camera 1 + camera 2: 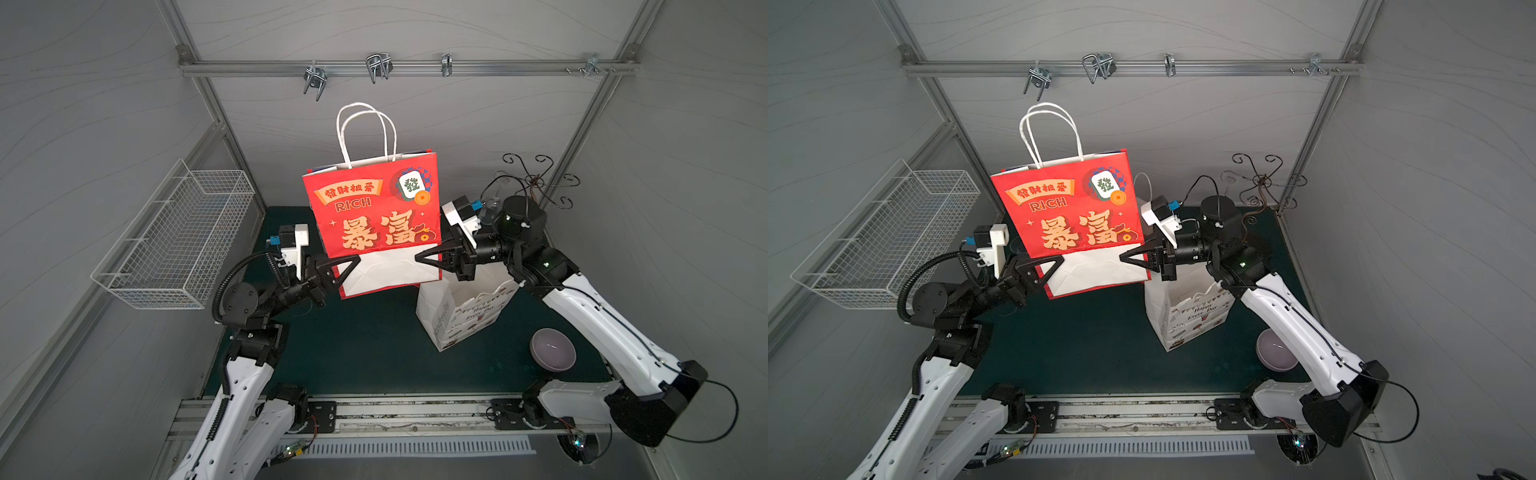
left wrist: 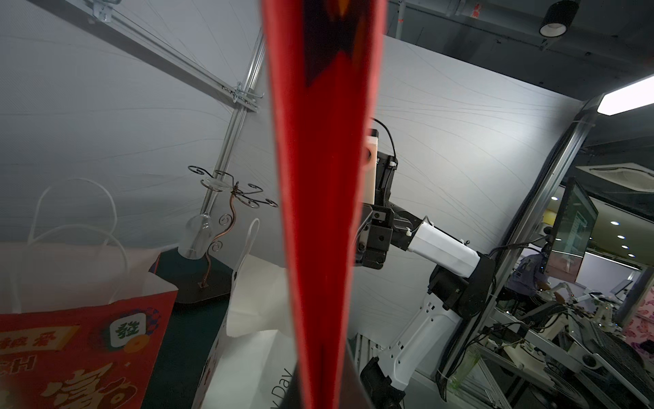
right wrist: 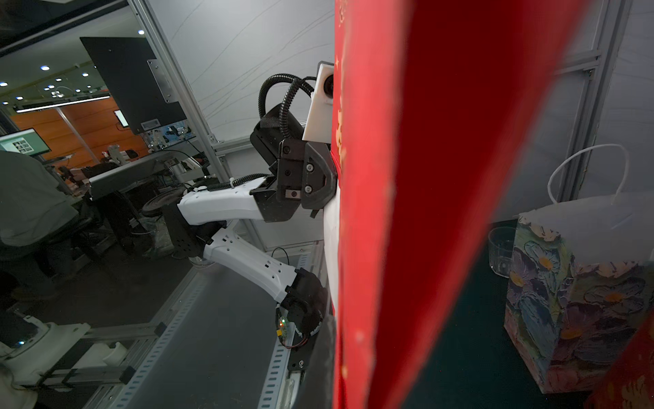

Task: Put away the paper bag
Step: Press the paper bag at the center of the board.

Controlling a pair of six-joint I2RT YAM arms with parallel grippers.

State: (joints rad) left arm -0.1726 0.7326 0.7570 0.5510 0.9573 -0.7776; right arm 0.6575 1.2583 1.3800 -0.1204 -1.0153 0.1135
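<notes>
Paper bag aloft, left fingers clamping its edge, right fingers part hidden, grip unclear

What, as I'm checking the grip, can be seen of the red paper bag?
The red paper bag is folded flat and held upright in the air, white cord handles up, its white bottom panel folded against the front. Gold characters, RICH and a mahjong tile are printed on it. The left hand pinches its lower edge; the right hand is at the opposite edge, grip unclear.
</notes>
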